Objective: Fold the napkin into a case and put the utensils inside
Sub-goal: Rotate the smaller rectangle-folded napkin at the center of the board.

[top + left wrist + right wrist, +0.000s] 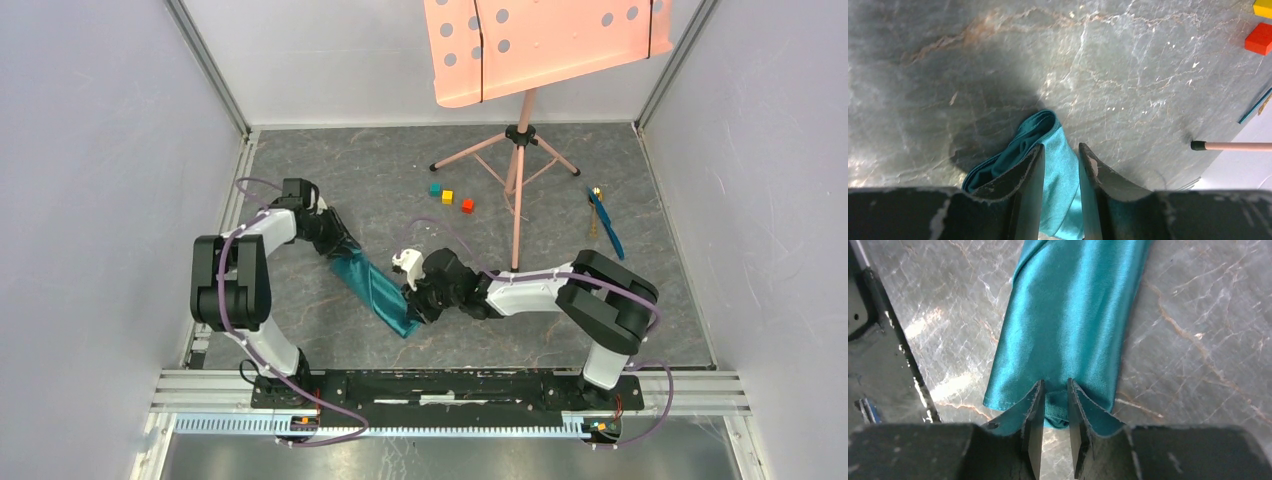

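Note:
The teal-green napkin (375,285) lies folded into a slim strip, the case, running diagonally across the marble table. My left gripper (335,240) is at its far-left end; in the left wrist view the cloth (1045,125) fills the narrow gap of that gripper (1060,146). My right gripper (415,305) is at the near-right end, and in the right wrist view the strip (1073,315) bunches between that gripper (1054,381), which pinches it. The utensils, a thin blue piece (607,228) and a golden-brown one (594,215), lie far right, away from both grippers.
A pink music stand's tripod (517,170) stands at the back centre, one foot (1233,146) showing in the left wrist view. Teal (435,188), yellow (447,196) and red (467,205) cubes sit by it. Grey walls enclose the table.

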`<state>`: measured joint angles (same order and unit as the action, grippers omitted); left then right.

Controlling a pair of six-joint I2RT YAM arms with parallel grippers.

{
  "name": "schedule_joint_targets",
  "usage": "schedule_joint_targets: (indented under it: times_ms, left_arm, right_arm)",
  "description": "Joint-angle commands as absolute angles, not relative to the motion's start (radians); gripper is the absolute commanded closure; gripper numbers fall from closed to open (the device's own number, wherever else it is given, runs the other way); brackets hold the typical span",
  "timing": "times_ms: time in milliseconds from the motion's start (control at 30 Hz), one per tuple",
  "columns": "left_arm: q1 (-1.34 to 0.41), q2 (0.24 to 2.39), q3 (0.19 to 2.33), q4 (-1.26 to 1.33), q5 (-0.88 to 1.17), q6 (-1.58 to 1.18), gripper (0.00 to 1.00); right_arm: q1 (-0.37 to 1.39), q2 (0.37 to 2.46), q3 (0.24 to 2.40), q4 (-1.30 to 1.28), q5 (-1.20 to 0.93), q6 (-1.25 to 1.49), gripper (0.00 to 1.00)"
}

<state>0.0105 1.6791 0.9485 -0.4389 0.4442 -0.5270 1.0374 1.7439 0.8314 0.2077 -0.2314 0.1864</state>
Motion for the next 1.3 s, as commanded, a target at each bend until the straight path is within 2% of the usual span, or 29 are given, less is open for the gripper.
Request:
schedule_joint_targets:
  times_ms: [0, 200, 500, 667, 933, 1267]
  left_arm:
    - [-0.027, 1.714, 1.031, -0.421, 0.406, -0.543, 0.62]
    - [-0.042, 1.592, 1.063, -0.518, 0.400, -0.494, 0.60]
    - [-0.042, 1.398, 1.058, -0.663, 0.411, -0.401, 0.56]
    - [-0.042, 1.330, 1.005, -0.656, 0.500, -0.371, 0.55]
    - [-0.043, 1.255, 0.976, -0.668, 0.575, -0.336, 0.52]
    - [-0.042, 1.213, 0.991, -0.678, 0.603, -0.329, 0.51]
  right_arm:
    - [0.997, 1.770, 0.817, 0.236, -0.148, 0.168, 0.72]
    - [1.016, 1.711, 0.845, 0.177, -0.192, 0.163, 0.70]
    - [1.107, 1.668, 0.935, 0.132, -0.191, 0.198, 0.57]
    - [1.187, 1.743, 0.990, 0.120, -0.163, 0.214, 0.56]
    - [1.195, 1.789, 0.956, 0.112, -0.122, 0.223, 0.57]
    - [1.121, 1.780, 0.886, 0.030, 0.245, 0.202, 0.56]
